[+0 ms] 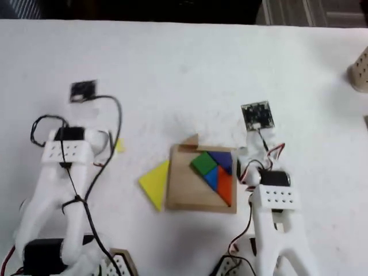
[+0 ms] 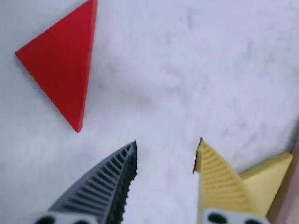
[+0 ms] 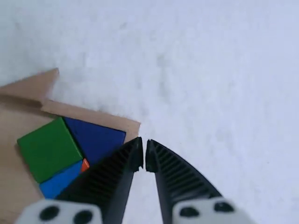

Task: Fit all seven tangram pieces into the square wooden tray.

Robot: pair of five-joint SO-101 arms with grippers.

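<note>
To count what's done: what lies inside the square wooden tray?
Green square, dark blue piece, light blue piece and orange piece; the rest of the tray is bare. Anything beneath them is hidden.

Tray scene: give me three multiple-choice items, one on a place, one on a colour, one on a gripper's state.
1. The yellow triangle lies: A) in the tray; B) on the table, beside the tray; C) in a gripper.
2. The square in the tray is: A) green; B) red; C) yellow.
3. The left gripper is: A) open, empty; B) shut on a piece; C) shut, empty.
1 B, it sits outside the tray's edge. 2 A, green in the high view. 3 A, its fingers stand apart with nothing between.
</note>
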